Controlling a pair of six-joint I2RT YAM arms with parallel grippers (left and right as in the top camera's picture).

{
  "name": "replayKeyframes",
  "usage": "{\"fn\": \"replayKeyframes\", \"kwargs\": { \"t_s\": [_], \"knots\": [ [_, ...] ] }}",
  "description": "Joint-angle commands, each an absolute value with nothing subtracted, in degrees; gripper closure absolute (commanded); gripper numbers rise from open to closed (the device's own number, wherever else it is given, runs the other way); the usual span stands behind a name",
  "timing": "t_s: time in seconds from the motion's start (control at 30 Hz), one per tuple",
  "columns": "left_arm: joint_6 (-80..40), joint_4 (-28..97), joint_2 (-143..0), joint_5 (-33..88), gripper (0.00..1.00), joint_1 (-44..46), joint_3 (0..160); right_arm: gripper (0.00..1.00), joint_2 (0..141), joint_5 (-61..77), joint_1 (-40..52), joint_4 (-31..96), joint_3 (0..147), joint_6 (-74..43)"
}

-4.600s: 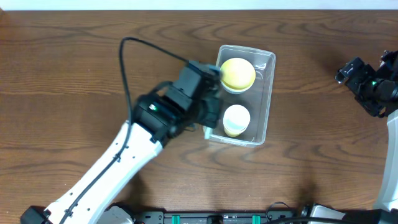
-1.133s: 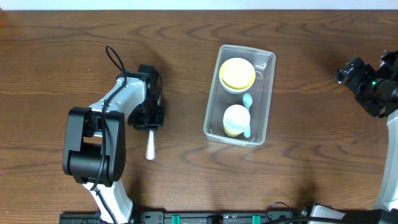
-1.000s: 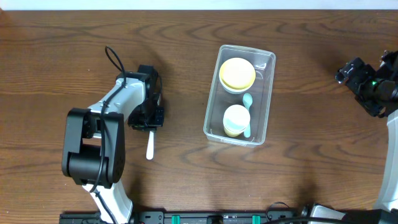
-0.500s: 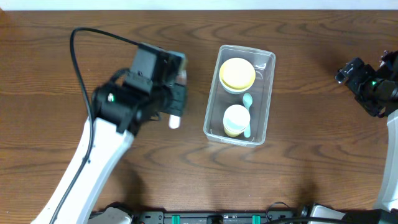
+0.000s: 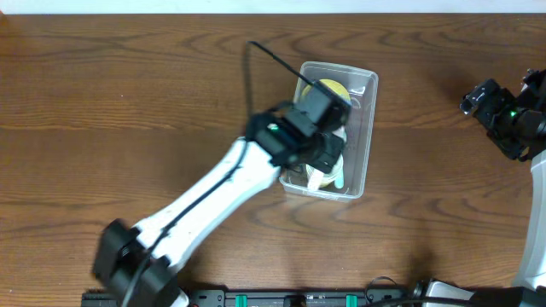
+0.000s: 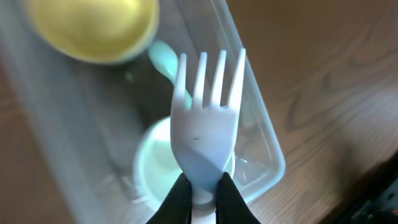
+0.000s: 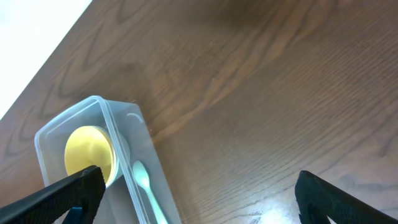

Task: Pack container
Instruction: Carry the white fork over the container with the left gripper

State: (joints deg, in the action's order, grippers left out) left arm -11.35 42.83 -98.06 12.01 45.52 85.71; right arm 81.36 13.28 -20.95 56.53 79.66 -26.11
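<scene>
The clear plastic container (image 5: 368, 82) stands at the table's centre right. It holds a yellow bowl (image 5: 328, 86), a white cup (image 5: 321, 181) and a pale green spoon (image 5: 339, 181). My left gripper (image 5: 328, 152) is over the container, shut on a white plastic fork (image 6: 204, 127) with its tines pointing away. In the left wrist view the fork hangs above the white cup (image 6: 152, 171), with the yellow bowl (image 6: 93, 28) and spoon (image 6: 163, 57) behind. My right gripper (image 7: 193, 193) is open and empty at the far right; its view shows the container (image 7: 118, 118), bowl (image 7: 90, 152) and spoon (image 7: 144, 183).
The brown wooden table (image 5: 128, 94) stretches left of the container. My right arm (image 5: 510, 115) rests at the table's right edge. A black cable (image 5: 273, 60) arcs over the left arm.
My left arm picked the white fork up from the table at the left and carried it right, over the container. The right arm has not moved.
</scene>
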Motion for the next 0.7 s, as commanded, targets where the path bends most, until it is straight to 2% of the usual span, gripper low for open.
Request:
{"fn": "replayKeyframes", "kwargs": {
  "t_s": [0.0,0.3,0.67],
  "knots": [
    [-9.91,41.78,-100.07,12.8,0.94,47.83,88.38,0.01,81.43,13.32,-21.37,56.6,79.7,-26.28],
    [-9.91,40.51,-103.0,12.67,0.94,49.84,88.36,0.01,81.43,13.32,-21.37,56.6,79.7,-26.28],
    [-8.34,28.77,-103.31,12.29,0.94,49.95,88.55,0.01,81.43,13.32,-21.37,56.6,79.7,-26.28]
  ]
}}
